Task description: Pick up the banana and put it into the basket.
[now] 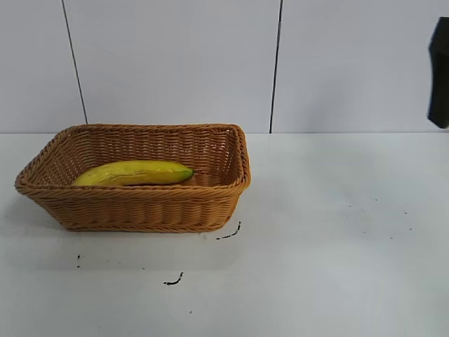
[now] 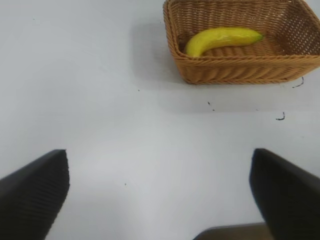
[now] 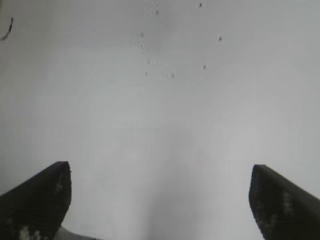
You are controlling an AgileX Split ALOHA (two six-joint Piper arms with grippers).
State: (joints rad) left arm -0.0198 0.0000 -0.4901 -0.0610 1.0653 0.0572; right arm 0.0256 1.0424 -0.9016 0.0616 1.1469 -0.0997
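Exterior view gives you the white desk (image 1: 337,246) first, broad and pale, with a few small dark marks (image 1: 228,234) scattered on it near the basket. The basket (image 1: 133,207) sits on the desk toward the left, woven and light brown. Inside it lies the banana (image 1: 133,173), stretched along the basket's length, its greenish tip pointing right. At the far right edge you see only a dark piece of the right arm (image 1: 439,74), raised well above the desk and well apart from the basket. From its wrist camera, your right tool (image 3: 160,200) stands wide open over bare desk, holding nothing. Your left tool (image 2: 160,195) is likewise spread wide and empty, with the basket and banana farther off.
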